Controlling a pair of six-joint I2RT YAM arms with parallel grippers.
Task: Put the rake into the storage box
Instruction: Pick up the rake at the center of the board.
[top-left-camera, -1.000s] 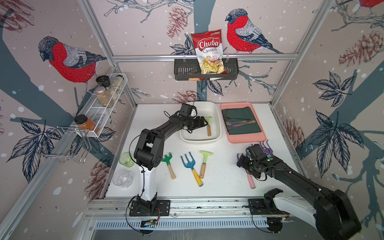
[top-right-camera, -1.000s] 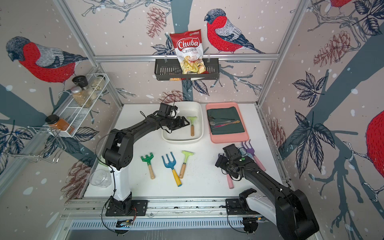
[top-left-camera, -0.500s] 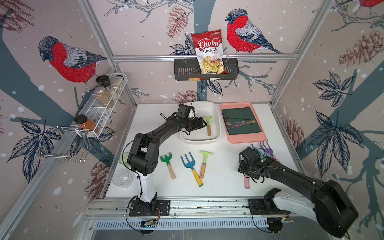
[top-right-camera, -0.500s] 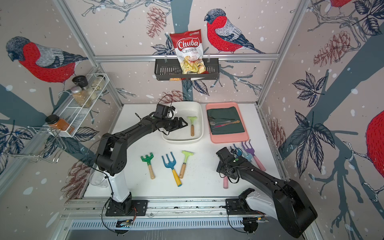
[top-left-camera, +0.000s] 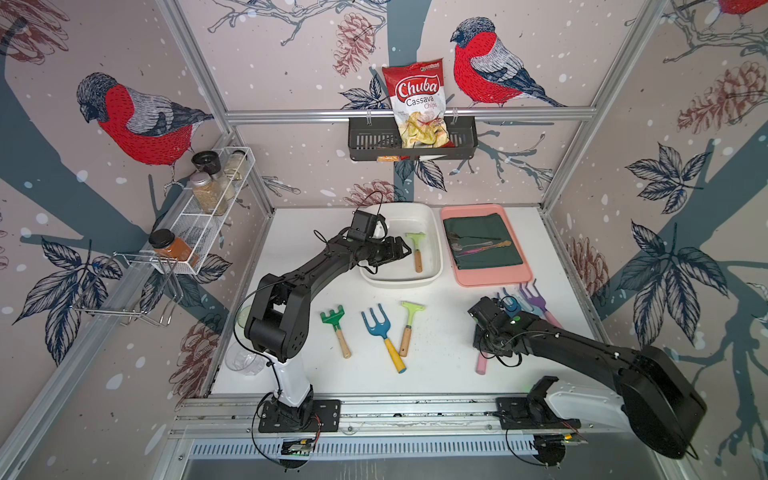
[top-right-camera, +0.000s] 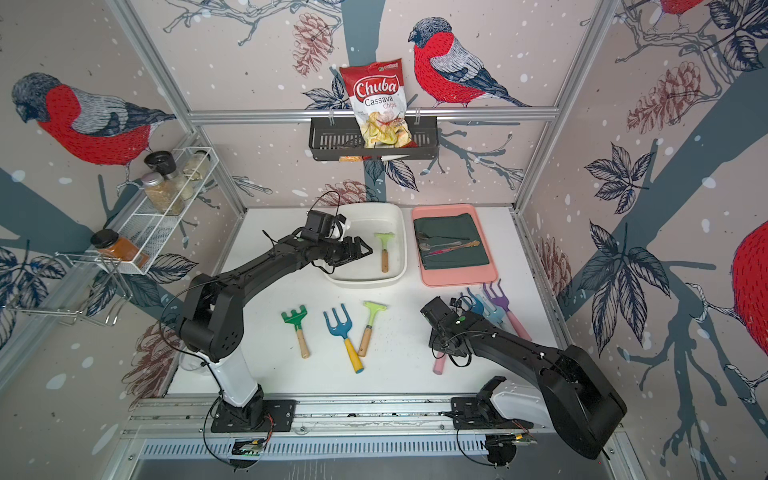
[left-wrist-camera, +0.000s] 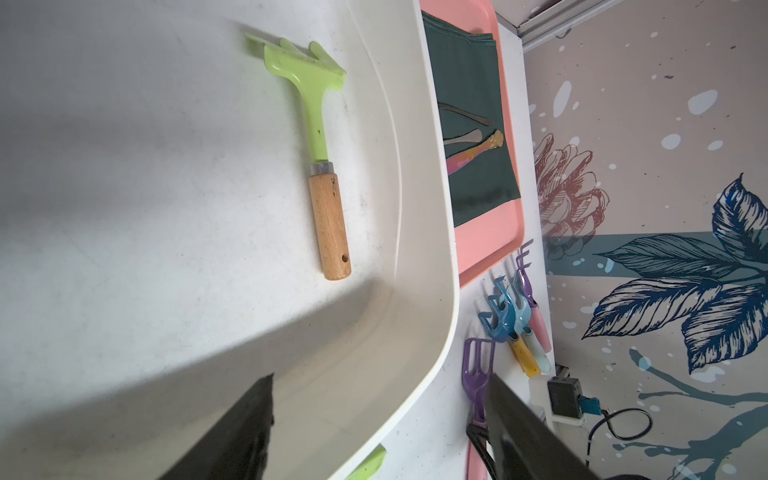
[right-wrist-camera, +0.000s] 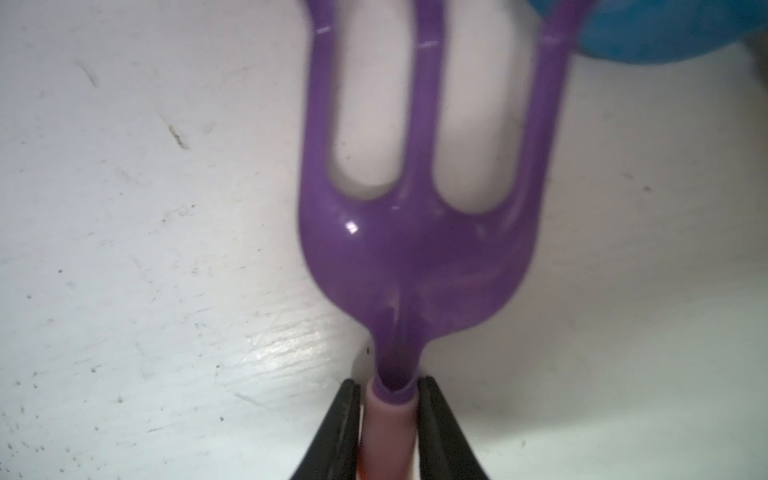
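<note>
Right pincer (right-wrist-camera: 390, 395) tight on purple fork (right-wrist-camera: 415, 249) (left pincer (left-wrist-camera: 380, 378) apart), scuffed white tabletop (right-wrist-camera: 145, 208), bird-print walls (top-left-camera: 291, 50).

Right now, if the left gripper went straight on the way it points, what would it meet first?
Probably the green rake lying in the white tub; the left gripper might pass above it, height is unclear.

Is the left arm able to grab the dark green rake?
Probably yes: the left gripper is open and empty, and the dark green rake lies uncovered on the table near that arm's base.
</note>
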